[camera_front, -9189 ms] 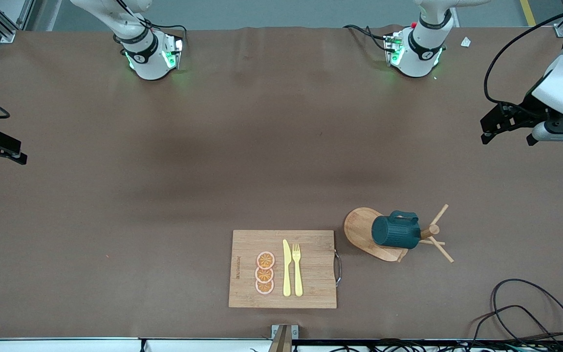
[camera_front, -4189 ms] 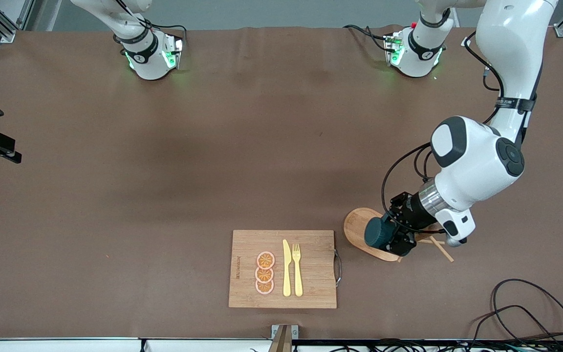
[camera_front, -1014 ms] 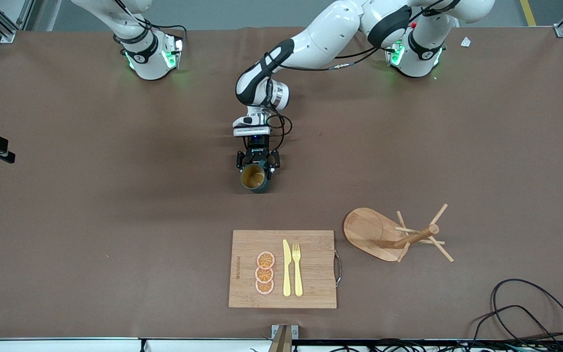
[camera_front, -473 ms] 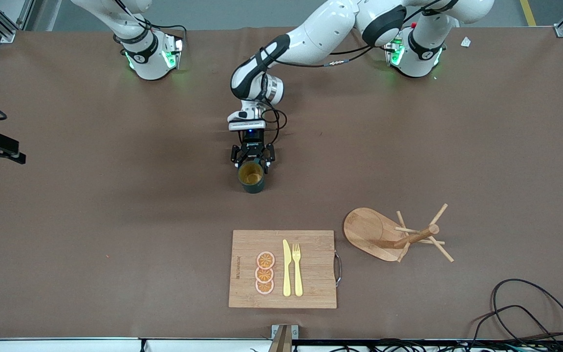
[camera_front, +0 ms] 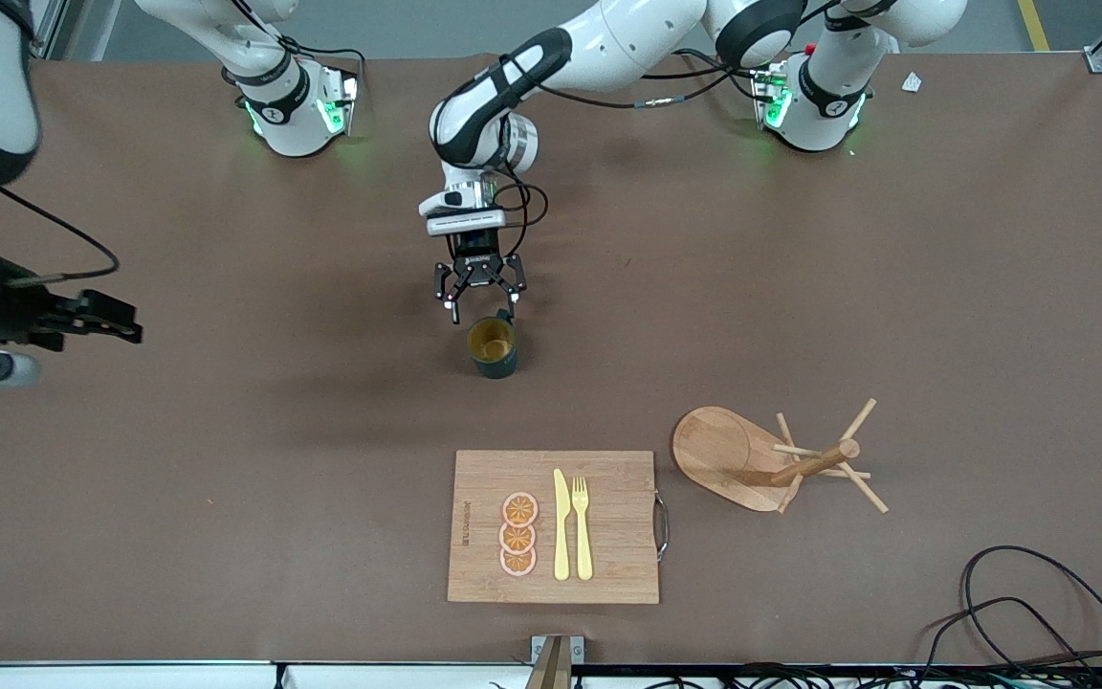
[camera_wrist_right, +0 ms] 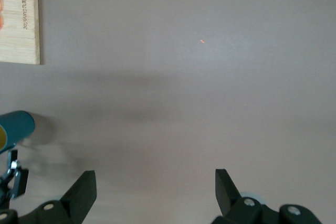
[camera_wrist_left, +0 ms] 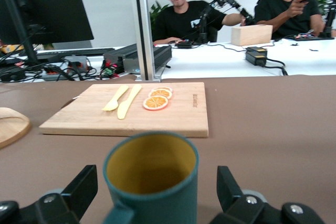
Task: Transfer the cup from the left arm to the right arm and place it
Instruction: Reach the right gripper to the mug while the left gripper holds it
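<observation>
- the cup [camera_front: 493,347] now stands upright on the surface [camera_front: 800,316] near its middle, farther from the front camera than the board [camera_front: 553,526], with its yellowish inside showing.
- a second ago the left hand [camera_front: 477,289] was pinching the cup; now its fingers are spread and it sits just beside the cup, on the side toward the bases, with no contact visible.
- in the left wrist view the cup [camera_wrist_left: 151,182] sits between the two spread fingers [camera_wrist_left: 79,192] with a gap on each side, so it looks released, not held.
- the right hand [camera_front: 125,327] has swung in from the edge toward the right arm's end of the surface; its fingers are spread and it carries nothing.
- the right wrist view looks down on bare surface, with the cup [camera_wrist_right: 16,128] just at the picture's edge and a corner of the board [camera_wrist_right: 20,17], so the right hand is well apart from the cup.
- the rack [camera_front: 781,459] toward the left arm's end is empty of the cup.
- judgement: the handover is being done by way of the surface; the left arm's share looks finished, and the right arm's approach, grasp and placing are all not yet done.
- the left hand likely needs to back off to give the right hand room.
</observation>
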